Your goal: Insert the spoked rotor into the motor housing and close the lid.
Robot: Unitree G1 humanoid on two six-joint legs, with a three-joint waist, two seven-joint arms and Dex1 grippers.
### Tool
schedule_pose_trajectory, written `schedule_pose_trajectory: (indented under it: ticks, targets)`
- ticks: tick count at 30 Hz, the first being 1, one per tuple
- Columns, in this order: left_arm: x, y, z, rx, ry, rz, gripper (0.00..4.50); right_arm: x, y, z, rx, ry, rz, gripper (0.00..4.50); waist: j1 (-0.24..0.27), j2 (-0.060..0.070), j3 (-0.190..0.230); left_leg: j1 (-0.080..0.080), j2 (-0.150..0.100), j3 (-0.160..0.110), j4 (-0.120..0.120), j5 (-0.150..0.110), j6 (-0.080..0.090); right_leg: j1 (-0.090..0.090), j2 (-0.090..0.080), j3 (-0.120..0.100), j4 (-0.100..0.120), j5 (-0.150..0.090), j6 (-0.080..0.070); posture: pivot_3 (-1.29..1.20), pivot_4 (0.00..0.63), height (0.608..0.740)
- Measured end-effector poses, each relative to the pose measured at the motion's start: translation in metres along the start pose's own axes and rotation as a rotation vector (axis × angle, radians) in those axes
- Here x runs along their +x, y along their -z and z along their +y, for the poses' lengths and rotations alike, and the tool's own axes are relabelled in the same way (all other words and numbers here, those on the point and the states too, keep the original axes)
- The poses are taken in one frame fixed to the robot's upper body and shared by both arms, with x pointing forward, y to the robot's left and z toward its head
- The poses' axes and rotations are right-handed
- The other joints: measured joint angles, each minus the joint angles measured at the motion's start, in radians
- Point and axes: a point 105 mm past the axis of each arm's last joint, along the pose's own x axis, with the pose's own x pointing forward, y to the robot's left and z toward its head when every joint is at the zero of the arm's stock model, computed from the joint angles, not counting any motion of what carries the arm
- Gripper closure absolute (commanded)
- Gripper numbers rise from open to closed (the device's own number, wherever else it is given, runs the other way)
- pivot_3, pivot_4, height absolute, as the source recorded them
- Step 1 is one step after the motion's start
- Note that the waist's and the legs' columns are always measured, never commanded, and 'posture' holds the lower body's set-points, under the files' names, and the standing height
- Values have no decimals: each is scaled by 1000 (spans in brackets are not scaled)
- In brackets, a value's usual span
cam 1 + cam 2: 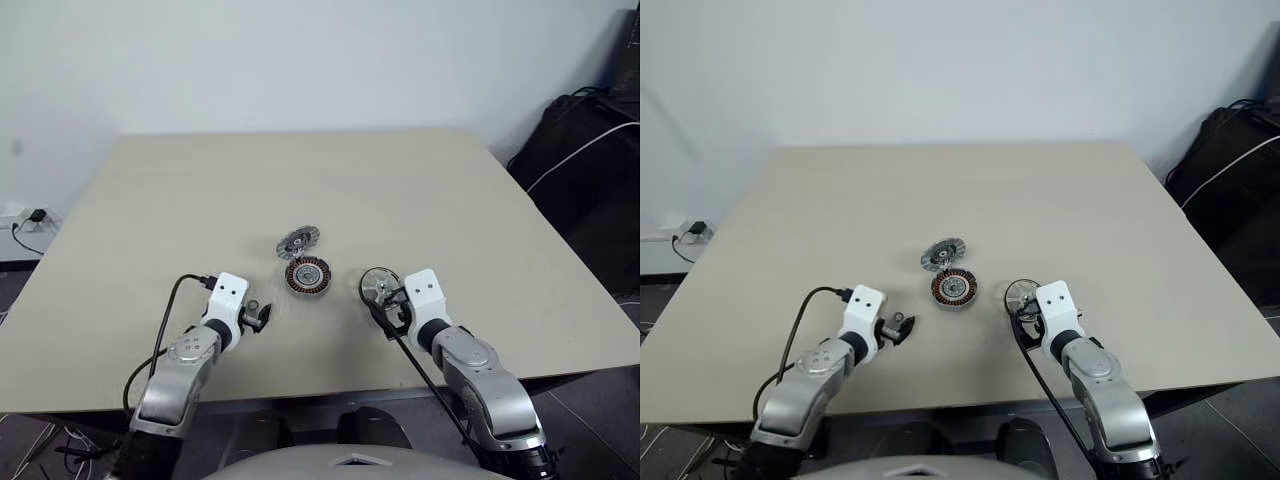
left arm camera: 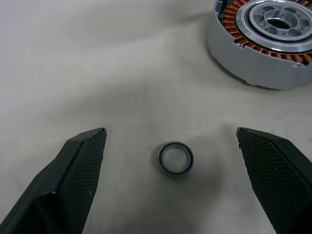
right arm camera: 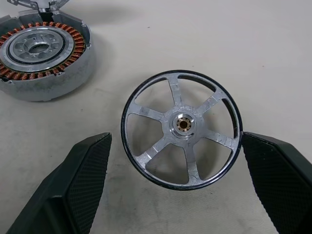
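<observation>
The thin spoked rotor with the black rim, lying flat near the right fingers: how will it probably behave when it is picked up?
The thin spoked rotor with the black rim looks like stiff metal, so it should not bend. Its open spokes suggest it is light. The rim is narrow and smooth, so it may slip between the open right fingers, and on edge it would probably roll.

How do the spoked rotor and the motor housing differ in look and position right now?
The spoked rotor is a thin open wheel with a black rim and bare spokes; the motor housing is a squat grey cup ringed inside with copper windings. The rotor lies between the right gripper's open fingers; the housing sits apart toward the table's middle, near neither gripper. Both are round, lie flat on the table, and are unheld.
</observation>
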Motion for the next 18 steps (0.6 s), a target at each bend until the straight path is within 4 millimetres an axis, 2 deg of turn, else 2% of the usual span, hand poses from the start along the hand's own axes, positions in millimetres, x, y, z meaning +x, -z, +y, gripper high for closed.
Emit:
schedule_pose_trajectory:
  ticks: [14, 18]
  targets:
    - [6, 9, -1, 14, 2, 35, 0, 0, 1, 0, 3, 6, 2, 16, 0, 0, 0, 0, 0, 0, 0, 0, 0, 0, 0, 0, 0, 0, 0, 0, 0, 740]
    - [4, 11, -3, 13, 8, 44, 1219, 0, 1, 0, 4, 7, 2, 0, -4, 0, -1, 1, 0, 0, 0, 0, 0, 0, 0, 0, 0, 0, 0, 0, 0, 740]
